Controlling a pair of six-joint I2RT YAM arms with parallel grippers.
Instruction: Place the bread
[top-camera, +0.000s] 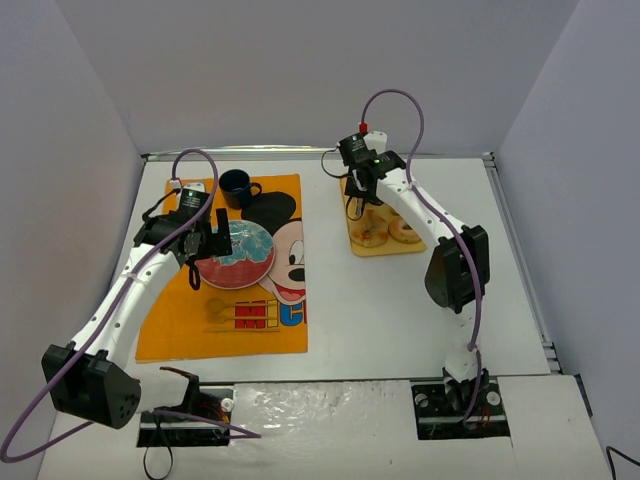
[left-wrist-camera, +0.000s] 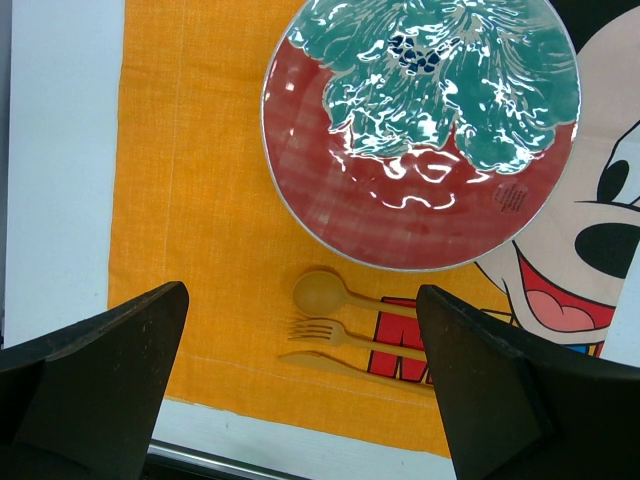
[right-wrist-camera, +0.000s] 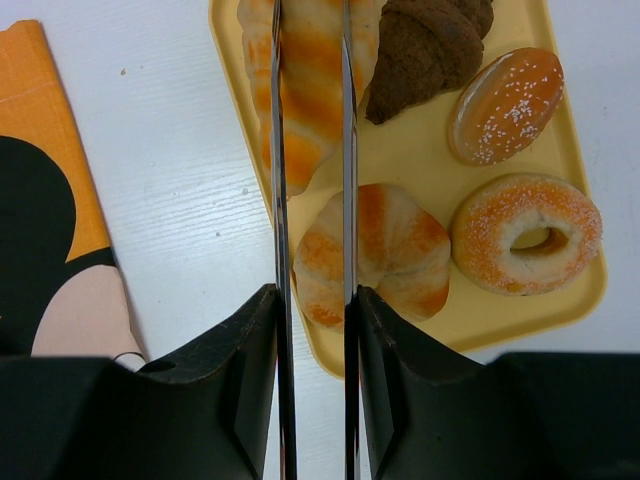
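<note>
The croissant (right-wrist-camera: 390, 250) lies on the yellow tray (right-wrist-camera: 420, 150), beside a sugared ring doughnut (right-wrist-camera: 525, 235). The right gripper (right-wrist-camera: 315, 295) is clamped on thin metal tongs (right-wrist-camera: 279, 150). Their blades stand slightly apart over the croissant's left end and a long striped pastry (right-wrist-camera: 310, 90); whether they touch either, I cannot tell. The left gripper (left-wrist-camera: 300, 295) hangs spread wide above the orange mat (left-wrist-camera: 200, 200), near a red and green plate (left-wrist-camera: 400, 220).

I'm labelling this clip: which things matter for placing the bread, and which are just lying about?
In play: croissant, tongs, plate, yellow tray.
Lying about: doughnuts, chocolate pastry, blue mug, wooden cutlery, placemat.
</note>
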